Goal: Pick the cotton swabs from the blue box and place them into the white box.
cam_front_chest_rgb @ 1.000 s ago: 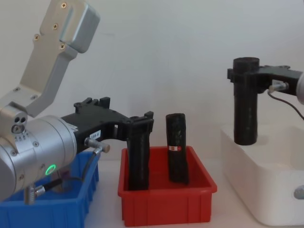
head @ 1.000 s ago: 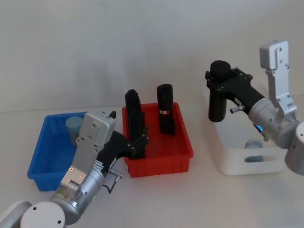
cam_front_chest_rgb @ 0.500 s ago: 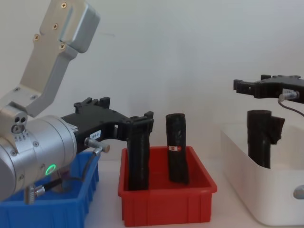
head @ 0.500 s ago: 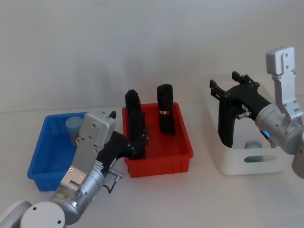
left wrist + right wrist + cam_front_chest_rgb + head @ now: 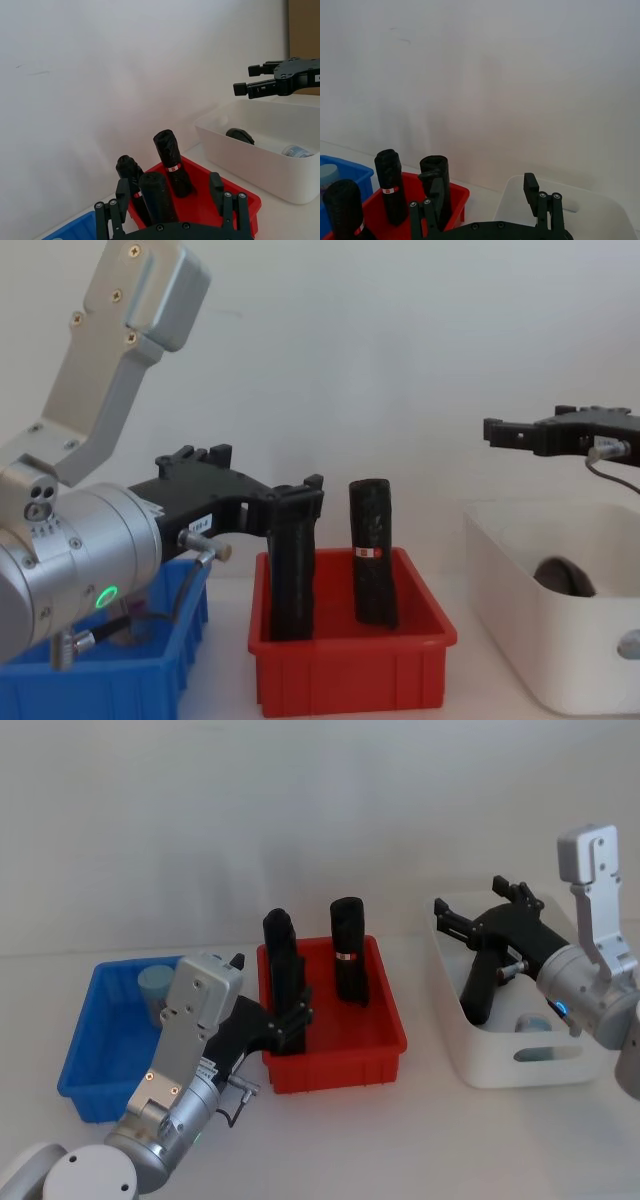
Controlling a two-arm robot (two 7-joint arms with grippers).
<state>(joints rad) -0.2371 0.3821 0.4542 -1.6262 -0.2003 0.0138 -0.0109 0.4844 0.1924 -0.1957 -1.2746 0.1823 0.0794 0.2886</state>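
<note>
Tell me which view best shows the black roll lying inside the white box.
The head view: the black roll leans inside the white box beside a cotton swab jar, under the open right claw. The left wrist and chest views catch just its rounded end above the rim.

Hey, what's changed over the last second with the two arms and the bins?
The right gripper lowered its black roll into the white box and let go; its fingers are open above the box, the roll lying inside. The left gripper, the red bin and the blue box stayed put.
</note>
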